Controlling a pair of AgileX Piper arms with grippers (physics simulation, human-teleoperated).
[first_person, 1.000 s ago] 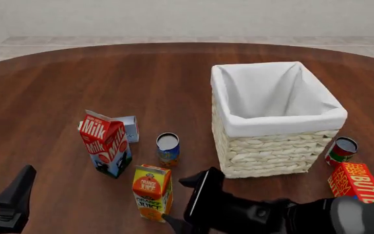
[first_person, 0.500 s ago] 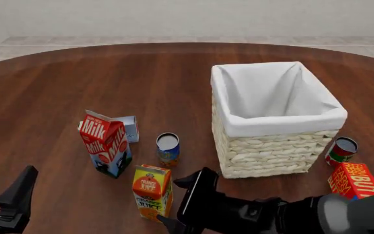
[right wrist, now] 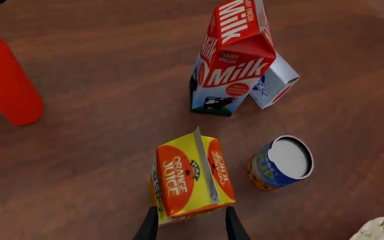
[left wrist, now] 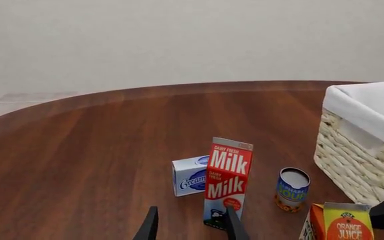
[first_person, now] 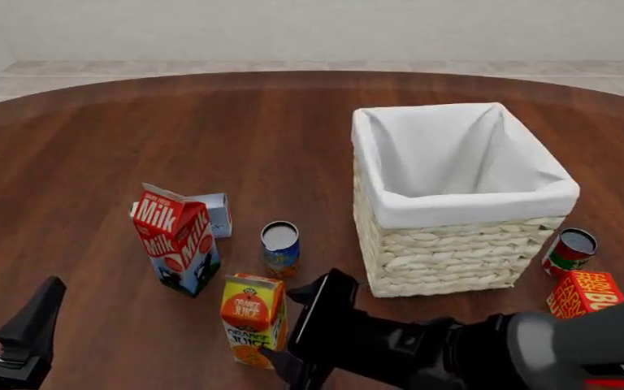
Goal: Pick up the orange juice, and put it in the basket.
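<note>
Right end effector [first_person: 306, 333] slides left, closing on the orange juice [first_person: 253, 319].
Fingers spread, straddling the upright carton at lower centre; basket [first_person: 458, 203] sits right of centre; left end effector [first_person: 9, 313] spread.

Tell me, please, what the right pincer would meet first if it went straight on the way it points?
Probably the orange juice: the right pincer has the carton directly ahead, between its open fingers.

Front view: fixed, high, behind arms, facing forward and down across whole table [first_person: 95, 122]. Left wrist view: low, near tabletop, facing level toward far wall. Right wrist view: close, facing steeply down. All three share milk carton [first_person: 175, 240] [left wrist: 227, 182] [right wrist: 235, 57], juice carton [first_person: 253, 319] [left wrist: 347, 226] [right wrist: 192, 178], can [first_person: 280, 248] [left wrist: 292, 189] [right wrist: 281, 162]
</note>
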